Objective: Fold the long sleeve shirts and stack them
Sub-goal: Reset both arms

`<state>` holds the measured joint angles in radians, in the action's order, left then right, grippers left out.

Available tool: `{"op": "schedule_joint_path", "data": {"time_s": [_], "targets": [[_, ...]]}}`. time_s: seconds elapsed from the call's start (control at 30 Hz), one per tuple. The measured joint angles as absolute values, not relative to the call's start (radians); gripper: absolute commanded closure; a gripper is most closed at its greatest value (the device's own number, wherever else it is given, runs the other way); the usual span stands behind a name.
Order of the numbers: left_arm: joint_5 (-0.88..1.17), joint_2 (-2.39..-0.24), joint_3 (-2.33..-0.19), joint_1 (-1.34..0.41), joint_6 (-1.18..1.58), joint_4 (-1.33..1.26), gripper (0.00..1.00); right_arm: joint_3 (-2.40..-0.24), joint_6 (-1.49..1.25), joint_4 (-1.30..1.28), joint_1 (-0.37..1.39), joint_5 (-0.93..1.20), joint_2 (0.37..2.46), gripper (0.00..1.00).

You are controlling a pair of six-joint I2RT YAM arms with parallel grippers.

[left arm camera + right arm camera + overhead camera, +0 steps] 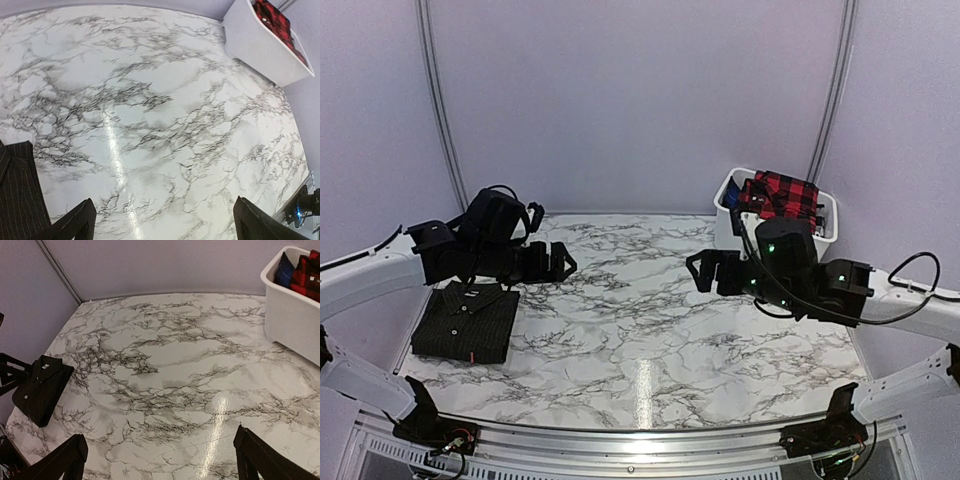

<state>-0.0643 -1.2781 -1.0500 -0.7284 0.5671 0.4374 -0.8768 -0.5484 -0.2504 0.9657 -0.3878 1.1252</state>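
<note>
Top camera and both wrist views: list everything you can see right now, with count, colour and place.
pinstriped shirt: 1, black, folded flat at the table's left edge
plaid shirt: 1, red and black, inside the bin
blue cloth: 1, dark blue, in the bin beside the plaid shirt; kind unclear
bin: 1, white, far right corner of the table
table: 1, white marble pattern with grey veins
left arm: 1, white and black, above the table's left side near the folded shirt; jaws open, empty
right arm: 1, white and black, on the right in front of the bin; jaws open, empty
</note>
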Motion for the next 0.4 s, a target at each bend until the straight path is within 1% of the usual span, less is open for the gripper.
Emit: {"op": "schedule_joint_path", "data": {"time_s": [0.17, 0.4], "targets": [[-0.091, -1.277, -1.124, -0.804, 0.53, 0.39, 0.01, -0.966, -0.521, -0.252, 0.966, -0.432, 1.08, 0.01], [-0.114, -1.241, -1.149, -0.817, 0.485, 0.34, 0.01, -1.068, -0.48, -0.278, 0.966, -0.483, 1.063, 0.01]]}}
